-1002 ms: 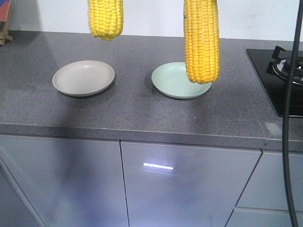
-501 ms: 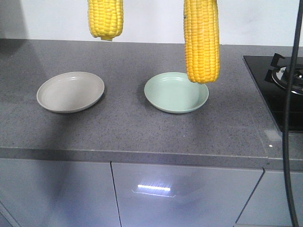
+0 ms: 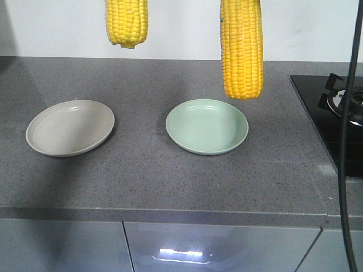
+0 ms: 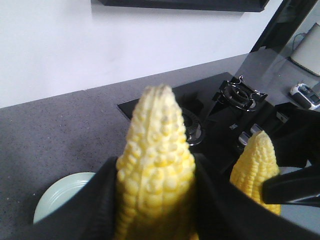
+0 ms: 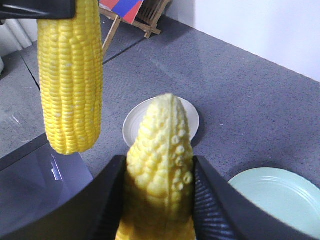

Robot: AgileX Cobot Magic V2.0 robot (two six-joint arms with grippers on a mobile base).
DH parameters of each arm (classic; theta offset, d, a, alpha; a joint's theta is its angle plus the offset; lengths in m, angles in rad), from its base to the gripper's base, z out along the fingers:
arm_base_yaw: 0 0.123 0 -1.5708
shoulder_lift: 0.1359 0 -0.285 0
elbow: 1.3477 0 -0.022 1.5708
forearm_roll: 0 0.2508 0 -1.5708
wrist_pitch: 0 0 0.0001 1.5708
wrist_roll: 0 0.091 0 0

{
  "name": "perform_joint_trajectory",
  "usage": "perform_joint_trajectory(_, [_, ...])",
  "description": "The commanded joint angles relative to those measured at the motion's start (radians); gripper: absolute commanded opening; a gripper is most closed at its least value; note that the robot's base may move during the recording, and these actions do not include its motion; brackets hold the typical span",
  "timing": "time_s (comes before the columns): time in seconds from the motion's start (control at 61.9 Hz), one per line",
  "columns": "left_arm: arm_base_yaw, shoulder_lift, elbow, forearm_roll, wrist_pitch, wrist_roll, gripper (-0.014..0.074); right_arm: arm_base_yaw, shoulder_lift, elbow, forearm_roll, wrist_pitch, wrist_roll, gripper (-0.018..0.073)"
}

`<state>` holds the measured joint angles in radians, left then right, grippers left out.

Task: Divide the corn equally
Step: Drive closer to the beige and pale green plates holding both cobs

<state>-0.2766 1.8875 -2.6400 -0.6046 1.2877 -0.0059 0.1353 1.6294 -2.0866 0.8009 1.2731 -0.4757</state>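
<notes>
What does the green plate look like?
The green plate is pale mint, round and shallow, with a raised rim and faint rings inside; it looks like smooth plastic or glazed ware. It is empty and lies flat on the speckled gray counter, apart from the gray plate on its left, with the stove on its right. A corn cob hangs above its far rim in the front view, not touching it.

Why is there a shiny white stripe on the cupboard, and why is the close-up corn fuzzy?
Front view: that stripe is glare on the glossy door. Left wrist view: the corn sits too near the lens, so it blurs.
</notes>
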Motion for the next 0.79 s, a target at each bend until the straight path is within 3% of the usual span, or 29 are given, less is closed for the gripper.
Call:
perform_joint_trajectory(0.0, [-0.002,-0.046,-0.021,-0.033,-0.031,-0.004,-0.0008,-0.002,-0.035,-0.025,0.043,0.017,-0.002,-0.0002])
perform_joint_trajectory(0.776, [-0.002,-0.046,-0.021,-0.032,-0.031,-0.003,-0.0008,-0.002,-0.035,-0.025,0.043,0.017,-0.002,-0.0002])
